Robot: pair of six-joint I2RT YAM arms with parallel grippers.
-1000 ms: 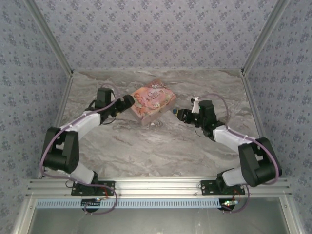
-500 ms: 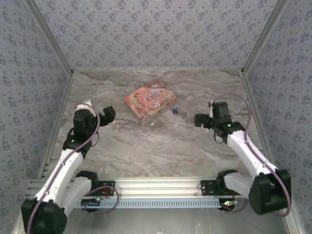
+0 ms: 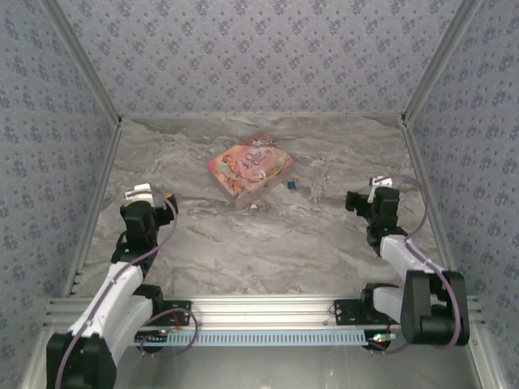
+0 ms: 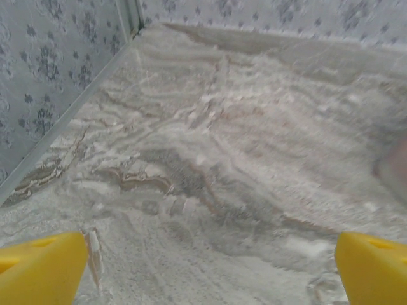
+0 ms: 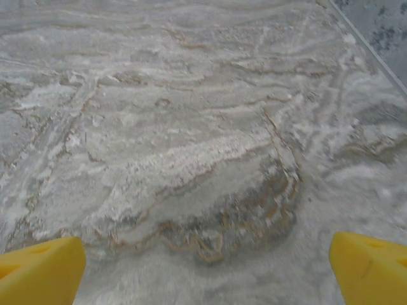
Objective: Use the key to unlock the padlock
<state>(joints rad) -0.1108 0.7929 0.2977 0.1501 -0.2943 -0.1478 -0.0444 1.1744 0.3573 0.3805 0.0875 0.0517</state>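
Blue against grey marble, the padlock [image 3: 289, 185] lies on the desk [image 3: 268, 243] just beside the pink tin [image 3: 250, 168], at the tin's 4 o'clock. The left jaws sit well apart from it at the tin's 8 o'clock. They are spread wide, with bare desk between their yellow fingertips [image 4: 39, 270]. The right jaws, out at 4 o'clock beyond the padlock, likewise gape, with nothing between their yellow fingertips [image 5: 372, 267].
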